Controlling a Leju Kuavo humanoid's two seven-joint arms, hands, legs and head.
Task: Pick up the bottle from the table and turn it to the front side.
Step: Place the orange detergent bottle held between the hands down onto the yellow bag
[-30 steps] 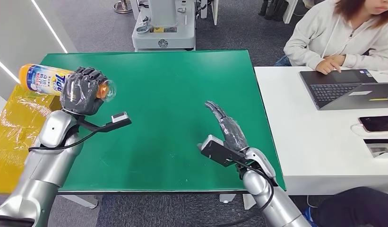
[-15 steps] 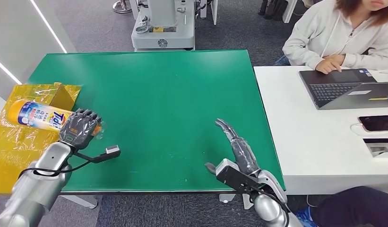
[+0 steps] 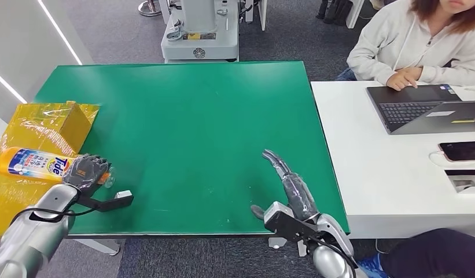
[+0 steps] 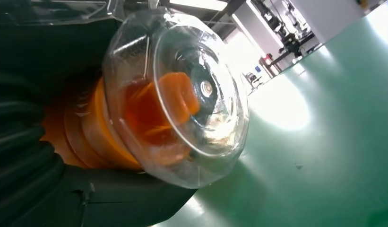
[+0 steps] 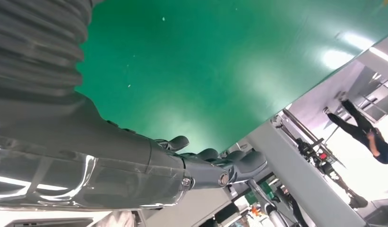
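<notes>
Bottle (image 3: 32, 163) lying sideways, gripped in left hand (image 3: 88, 172)

The left hand (image 3: 89, 172), dark grey with its fingers curled tight, grips the orange plastic detergent bottle with a clear cap (image 3: 32, 163) near its cap end and holds it lying sideways, low at the left edge of the green counter (image 3: 194, 116). Its silver arm bends up from the lower left corner. In the left wrist view the thick grey thumb (image 4: 111, 201) wraps under the bottle's neck. The right hand (image 3: 287, 176) holds nothing; its fingers are stretched out and slightly apart, pointing forward over the counter's near right part, the silver forearm rising from below.
</notes>
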